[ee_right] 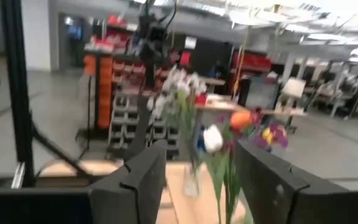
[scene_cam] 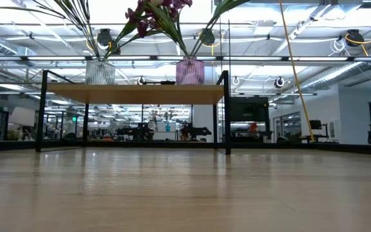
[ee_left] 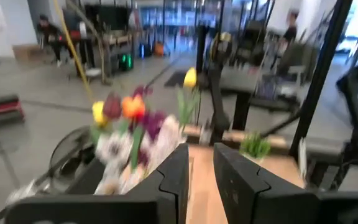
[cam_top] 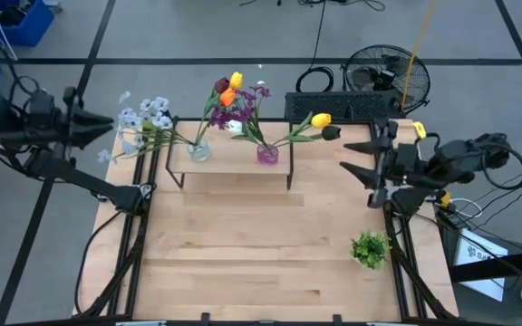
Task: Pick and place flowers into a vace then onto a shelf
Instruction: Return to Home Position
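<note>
Arms move at either side; the flowers [cam_top: 236,94] stand in two vases on the shelf [cam_top: 234,164].

Your left fingers [cam_top: 107,121] hang just off the counter's [cam_top: 243,244] left edge, a narrow gap between them, holding nothing. Your right fingers [cam_top: 353,156] hover at its right edge, partly open and empty. The shelf sits at the far side of the pale wood. A leafy tuft [cam_top: 370,247] lies near the right edge. Grey floor and a fan [cam_top: 374,71] lie beyond.
</note>
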`<state>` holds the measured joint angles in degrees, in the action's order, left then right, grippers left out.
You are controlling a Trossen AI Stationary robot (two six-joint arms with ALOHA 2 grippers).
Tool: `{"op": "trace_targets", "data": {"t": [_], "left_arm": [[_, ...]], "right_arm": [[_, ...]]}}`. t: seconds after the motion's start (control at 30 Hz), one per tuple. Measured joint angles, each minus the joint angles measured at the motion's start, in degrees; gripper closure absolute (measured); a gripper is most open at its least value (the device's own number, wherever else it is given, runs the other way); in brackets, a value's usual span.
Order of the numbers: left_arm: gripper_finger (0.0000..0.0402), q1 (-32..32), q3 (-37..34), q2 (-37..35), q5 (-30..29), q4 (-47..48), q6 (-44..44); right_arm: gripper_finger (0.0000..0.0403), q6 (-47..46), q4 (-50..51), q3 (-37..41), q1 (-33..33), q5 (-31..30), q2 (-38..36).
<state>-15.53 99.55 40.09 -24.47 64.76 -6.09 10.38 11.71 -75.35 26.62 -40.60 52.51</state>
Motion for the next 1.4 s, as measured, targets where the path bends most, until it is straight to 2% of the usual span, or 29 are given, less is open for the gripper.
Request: {"op": "trace_targets", "data": {"t": [0.13, 0.23, 0.3, 0.4, 0.6, 0.73, 0.8, 0.9, 1.03, 1.13, 1.23, 1.3, 1.4], "left_arm": [[0.0321, 0.0, 0.02, -0.14, 0.76, 5.19, 0.7], [0.0321, 0.0, -0.02, -0.07, 5.28, 5.34, 3.35], [0.0321, 0.0, -0.28, -0.21, 9.99, 4.58, 5.04], [0.0321, 0.0, -3.33, -1.59, 15.24, 2.42, 8.07], [0.0321, 0.0, -17.06, -11.6, 15.55, -10.03, 11.79], [0.0321, 0.02, -28.3, -20.06, 17.25, -17.47, 11.59], [0.0321, 0.02, -32.94, -24.13, 16.82, -19.78, 10.64], [0.0321, 0.02, -39.38, -29.35, 17.44, -23.85, 11.21], [0.0321, 0.02, -47.64, -35.78, 22.65, -30.7, 14.1], [0.0321, 0.02, -53.45, -39.71, 23.61, -33.94, 14.74], [0.0321, 0.04, -55.78, -39.71, 23.27, -34.03, 14.8], [0.0321, 0.1, -56.82, -39.75, 25.22, -34.83, 14.67], [0.0321, 0.02, -58.51, -39.79, 25.57, -35.11, 14.63]], "right_arm": [[0.0222, -1.65, 9.48, 0.0, 0.83, 0.09, -2.78], [0.0222, -7.02, 14.34, 0.15, 0.89, 0.22, -4.66], [0.0224, -9.43, 13.86, 2.25, 0.89, 0.22, -5.89], [0.0228, -9.37, 9.03, 9.01, 0.89, 0.22, -9.1], [0.0231, -4.22, -10.05, 26.22, 0.89, 0.56, -17.89], [0.0232, -2.75, -19.22, 35.54, 0.86, 4.15, -23.23], [0.0232, -2.69, -23.0, 39.81, 0.86, 8.16, -25.54], [0.0232, -2.17, -28.4, 44.7, 0.89, 12.4, -28.49], [0.0232, -2.17, -31.72, 49.53, 0.84, 12.16, -32.19], [0.0232, -2.15, -34.41, 52.96, 0.86, 12.32, -34.32], [0.0232, -0.91, -37.61, 56.06, 0.84, 12.17, -36.42], [0.0232, -0.87, -37.8, 57.98, 0.86, 12.2, -37.66], [0.0232, -3.92, -38.46, 60.8, 0.86, 11.97, -39.79]]}}
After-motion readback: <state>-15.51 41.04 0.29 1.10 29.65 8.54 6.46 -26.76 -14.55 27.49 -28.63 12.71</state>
